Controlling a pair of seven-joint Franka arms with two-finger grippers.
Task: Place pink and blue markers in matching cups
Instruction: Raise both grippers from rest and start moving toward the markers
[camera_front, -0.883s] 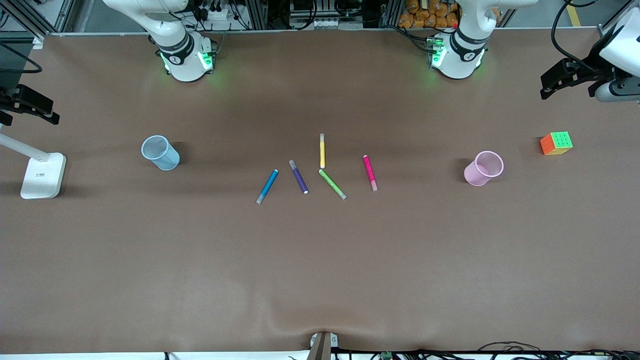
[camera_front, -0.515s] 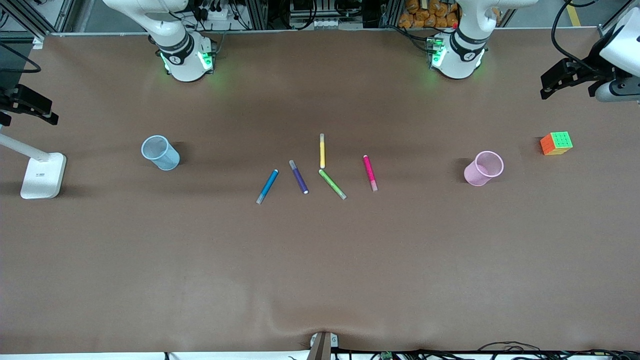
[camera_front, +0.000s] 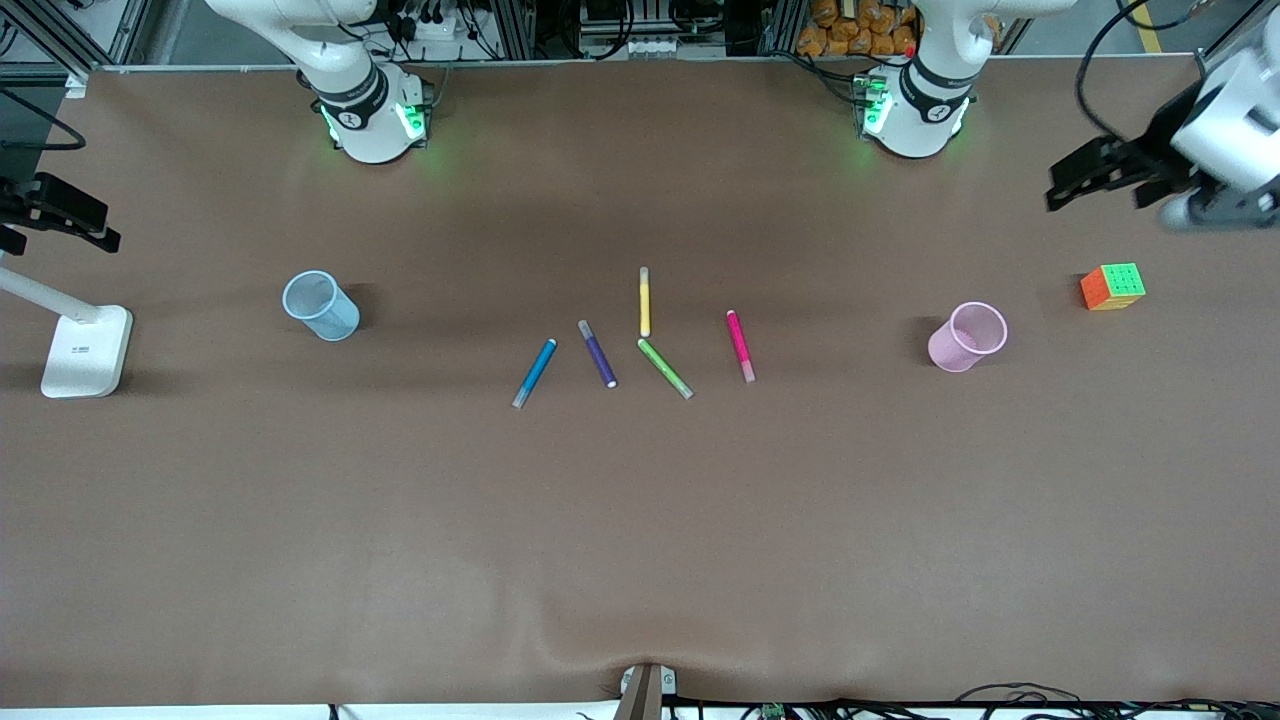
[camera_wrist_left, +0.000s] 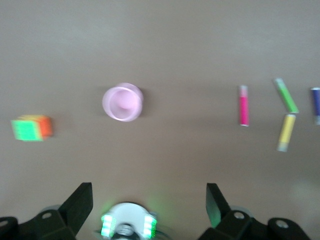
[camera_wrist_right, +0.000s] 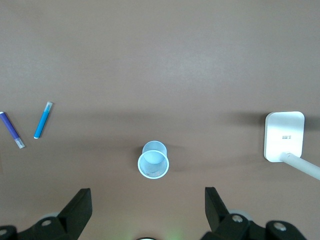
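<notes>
front view: pink marker (camera_front: 740, 346) and blue marker (camera_front: 534, 373) flat mid-surface (camera_front: 640, 520), pink cup (camera_front: 967, 337) and blue cup (camera_front: 321, 305) upright toward opposite ends. left tool (camera_front: 1090, 172) and right tool (camera_front: 65, 217) open, empty, aloft.

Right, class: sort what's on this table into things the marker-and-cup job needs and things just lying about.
Needed for the job:
pink marker
blue marker
pink cup
blue cup

Just lying about:
purple marker
green marker
yellow marker
colour cube
white stand
</notes>
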